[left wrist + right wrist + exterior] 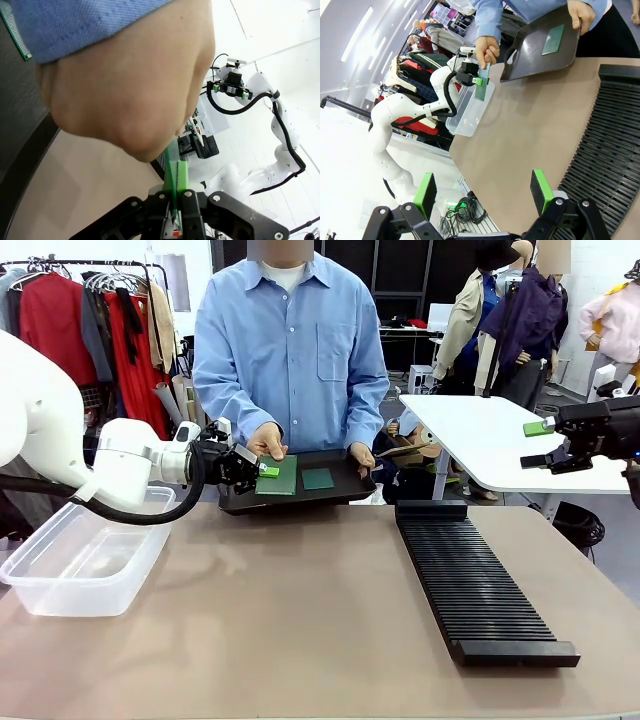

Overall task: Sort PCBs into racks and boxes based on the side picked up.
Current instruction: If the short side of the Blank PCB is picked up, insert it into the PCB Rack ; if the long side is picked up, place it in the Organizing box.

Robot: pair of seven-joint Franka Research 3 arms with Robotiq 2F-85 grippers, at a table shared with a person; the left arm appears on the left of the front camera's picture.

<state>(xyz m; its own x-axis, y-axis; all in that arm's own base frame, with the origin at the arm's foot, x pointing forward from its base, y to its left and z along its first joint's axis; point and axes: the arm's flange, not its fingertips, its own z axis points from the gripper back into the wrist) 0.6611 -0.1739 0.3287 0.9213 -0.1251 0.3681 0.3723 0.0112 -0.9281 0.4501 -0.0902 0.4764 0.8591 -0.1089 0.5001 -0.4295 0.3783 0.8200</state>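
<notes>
- Table (300, 640): smooth matte tan top. It carries the rack and tub.
- Rack (478, 580): long, narrow and matte black, w/ many parallel ribs set crosswise. It sits on the table's right half. Long axis runs from my side toward the person, w/ a flat lip at the near end.
- Tub (80, 558): clear translucent plastic, rectangular, rounded rim. It stands at the table's left edge, under my left arm.
- Tray (345, 490): flat black w/ a shallow rim and slight sheen. The person holds it at the far edge, tipped toward me.
- Person's hand (268, 443): fingers pinch the larger PCB from above.
- Right gripper (548, 445): raised at far right, well apart from the tray. Jaws stand wide, green pads (426, 194) far apart.
- Left gripper (262, 471): reaches over the tray's left part. Jaws are clamped tight on the larger PCB's edge, board sandwiched between the pads.
- Larger PCB (283, 480): thin, flat, mid-green bd over the tray's left part, broad face toward the front cam. In the left wrist view it shows edge-on, running straight from my jaws up to the person's hand. Long axis: I cannot tell.
- Smaller PCB (318, 478): darker green, approx. square. It lies flat on the tray just right of the larger one, apart from both grippers.
</notes>
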